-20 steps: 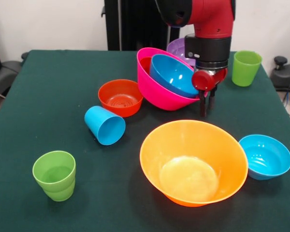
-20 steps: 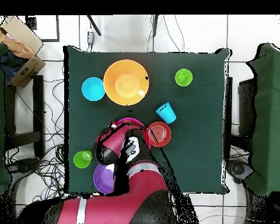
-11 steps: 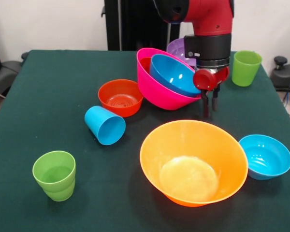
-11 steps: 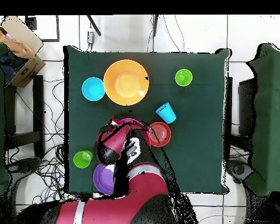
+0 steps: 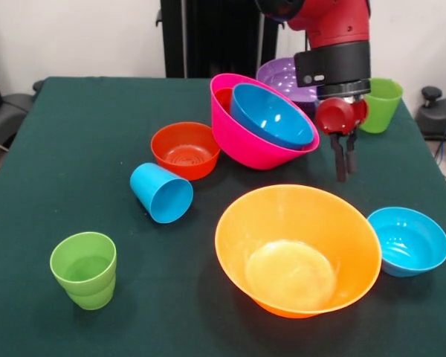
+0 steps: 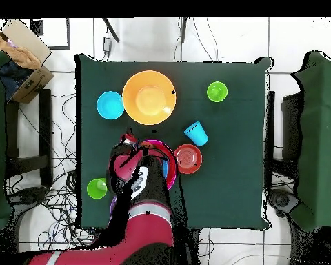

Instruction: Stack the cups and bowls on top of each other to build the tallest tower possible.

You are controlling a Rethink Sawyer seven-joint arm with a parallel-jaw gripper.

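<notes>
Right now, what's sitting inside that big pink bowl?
In the tilted pink bowl a blue bowl is nested, and behind it a sliver of a red-orange bowl shows. Whatever lies beneath the blue bowl is covered.

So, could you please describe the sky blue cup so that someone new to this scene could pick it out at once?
Start from the large orange bowl at the front of the green table. Look to its left, just in front of the small red-orange bowl: there is the sky blue cup. It is the only cup lying on its side; both lime green cups stand upright.
</notes>
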